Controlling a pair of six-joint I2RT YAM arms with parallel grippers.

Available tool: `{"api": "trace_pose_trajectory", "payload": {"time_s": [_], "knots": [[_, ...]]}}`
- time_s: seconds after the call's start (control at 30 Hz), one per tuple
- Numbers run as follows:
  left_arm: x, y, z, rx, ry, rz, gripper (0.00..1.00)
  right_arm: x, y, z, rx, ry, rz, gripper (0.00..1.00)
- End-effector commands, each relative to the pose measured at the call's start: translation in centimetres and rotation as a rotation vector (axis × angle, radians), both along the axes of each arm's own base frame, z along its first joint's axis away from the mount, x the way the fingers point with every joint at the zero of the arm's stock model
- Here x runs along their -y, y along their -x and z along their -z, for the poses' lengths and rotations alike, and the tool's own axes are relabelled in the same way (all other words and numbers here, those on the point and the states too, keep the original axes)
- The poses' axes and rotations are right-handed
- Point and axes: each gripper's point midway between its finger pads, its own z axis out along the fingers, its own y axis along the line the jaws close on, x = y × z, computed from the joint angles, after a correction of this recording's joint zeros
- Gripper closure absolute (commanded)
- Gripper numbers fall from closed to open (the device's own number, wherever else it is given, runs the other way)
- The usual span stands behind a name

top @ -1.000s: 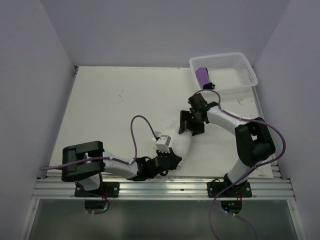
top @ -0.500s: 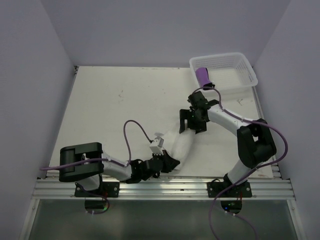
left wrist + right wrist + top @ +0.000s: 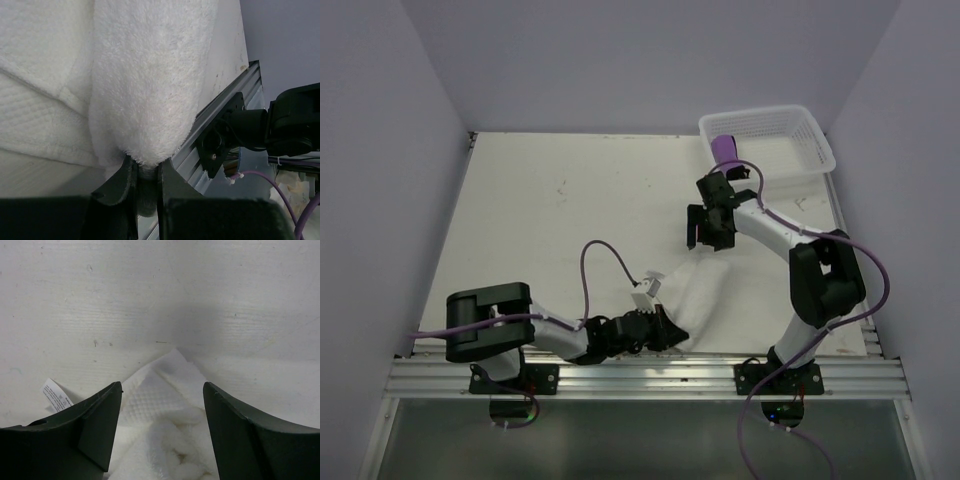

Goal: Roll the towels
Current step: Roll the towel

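Note:
The large white towel (image 3: 698, 292) lies bunched on the table near the front edge. My left gripper (image 3: 668, 330) is shut on the towel's near edge; in the left wrist view the fluffy towel (image 3: 150, 85) is pinched between the two dark fingers (image 3: 172, 187) of that gripper (image 3: 145, 175). My right gripper (image 3: 708, 228) is open and empty, just beyond the towel's far corner; its view shows that corner (image 3: 167, 390) between the spread jaws of the gripper (image 3: 162, 390). The purple towel (image 3: 725, 150) lies rolled in the white basket (image 3: 810, 135).
The basket stands at the table's back right corner. The metal rail (image 3: 650, 372) runs along the front edge, close under my left gripper, and shows in the left wrist view (image 3: 210, 125). A small white label (image 3: 56, 396) sticks out of the towel.
My right gripper has drawn back from the towel toward the far side, still open. My left gripper has shifted slightly toward the front edge, holding the towel.

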Motion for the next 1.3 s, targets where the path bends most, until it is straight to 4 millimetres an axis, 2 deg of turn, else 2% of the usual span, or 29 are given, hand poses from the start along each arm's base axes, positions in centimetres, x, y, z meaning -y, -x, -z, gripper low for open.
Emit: {"api": "trace_pose_trajectory", "payload": {"time_s": [0.0, 0.17, 0.3, 0.37, 0.47, 0.57, 0.6, 0.67, 0.7, 0.87, 1.0, 1.03, 1.13, 1.27], "knots": [[-2.3, 2.2, 4.7, -0.081, -0.16, 0.09, 1.0, 0.3, -0.6, -0.4, 0.03, 0.016, 0.004, 0.31], [-2.4, 2.1, 5.4, -0.11, -0.165, 0.104, 1.0, 0.5, -0.4, -1.3, 0.052, 0.021, -0.007, 0.3], [-3.2, 1.5, 5.6, -0.125, -0.169, 0.099, 1.0, 0.6, -0.5, -4.1, 0.122, 0.003, -0.039, 0.28], [-3.4, 1.1, 5.3, -0.114, -0.168, 0.093, 1.0, 1.2, -0.3, -6.4, 0.173, 0.008, -0.03, 0.26], [-3.3, 0.1, 5.0, -0.074, -0.204, 0.078, 1.0, 2.6, 0.8, -8.3, 0.213, 0.03, 0.01, 0.25], [-3.0, -0.3, 5.0, -0.055, -0.228, 0.078, 1.0, 4.0, 2.6, -9.1, 0.23, 0.04, 0.069, 0.27], [-3.0, -0.3, 5.1, -0.051, -0.234, 0.08, 1.0, 4.3, 3.6, -8.5, 0.211, 0.042, 0.078, 0.27], [-2.7, -0.5, 5.0, -0.046, -0.241, 0.077, 1.0, 4.8, 5.1, -9.1, 0.22, 0.017, 0.112, 0.28], [-2.6, -0.6, 5.0, -0.045, -0.243, 0.074, 1.0, 5.2, 6.2, -8.5, 0.204, 0.015, 0.119, 0.25], [-1.9, -1.5, 4.6, -0.032, -0.264, 0.053, 1.0, 4.0, 9.6, -7.6, 0.167, -0.113, 0.118, 0.15], [-1.4, -2.5, 4.5, -0.015, -0.305, 0.024, 1.0, 2.7, 12.6, -5.9, 0.109, -0.206, 0.11, 0.07], [-1.4, -2.6, 4.7, -0.017, -0.314, 0.02, 1.0, 2.0, 12.3, -6.0, 0.136, -0.25, 0.106, 0.01], [-0.8, -3.0, 4.7, -0.016, -0.331, 0.008, 1.0, 1.2, 13.1, -4.3, 0.116, -0.311, 0.146, 0.01], [-0.3, -3.6, 4.5, -0.019, -0.342, -0.016, 1.0, 2.0, 14.2, -1.2, 0.057, -0.271, 0.225, 0.01]]}}
